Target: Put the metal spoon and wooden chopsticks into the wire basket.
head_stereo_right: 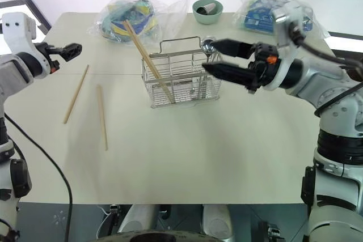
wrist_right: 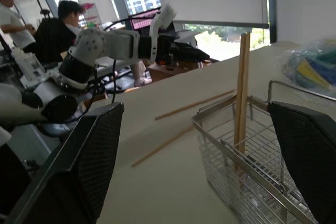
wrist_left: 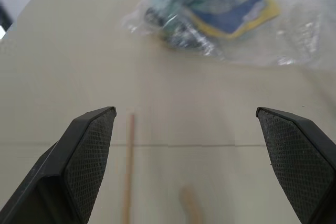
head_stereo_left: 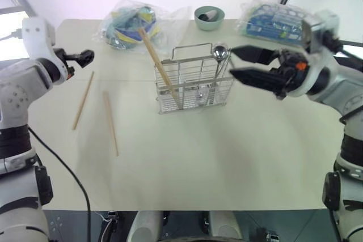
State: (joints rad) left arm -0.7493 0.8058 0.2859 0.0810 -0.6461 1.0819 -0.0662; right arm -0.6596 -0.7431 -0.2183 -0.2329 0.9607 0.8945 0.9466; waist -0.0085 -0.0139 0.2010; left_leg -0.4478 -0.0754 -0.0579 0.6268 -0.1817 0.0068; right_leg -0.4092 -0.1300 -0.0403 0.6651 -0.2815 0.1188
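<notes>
Wire basket (head_stereo_left: 194,83): small rectangular grid of thin silver wire with see-through sides, standing upright near the middle of the beige table (head_stereo_left: 187,168); a wire loop handle rose above its far rim.
Metal spoon (head_stereo_left: 219,60): shiny silver, standing handle-down in the basket's right end, its round bowl above the rim; the lower handle was hard to follow behind the wires.
Chopsticks in basket (head_stereo_left: 160,66): light-brown wood, leaning toward the far left out of the basket's left part; whether one stick or a pair, too close together to tell.
Loose chopsticks: two plain wooden sticks flat on the table to the left of the basket, apart from each other, the outer one (head_stereo_left: 83,100) slanted, the inner one (head_stereo_left: 110,123) nearer the basket.
Left gripper (wrist_left: 189,166): jaws spread wide with nothing between them, held above the table's left part over the far end of the outer stick; the sticks' lengths were cut off in the wrist view.
Right gripper (head_stereo_left: 244,63): pointing leftward just right of the basket, jaws parted and empty, tips close to the spoon.
Green bowl (head_stereo_left: 209,17): at the far edge, with a pale object inside, unclear.
Plastic bags: one at far left (head_stereo_left: 133,25), one at far right (head_stereo_left: 272,20); contents indistinct through the film.
</notes>
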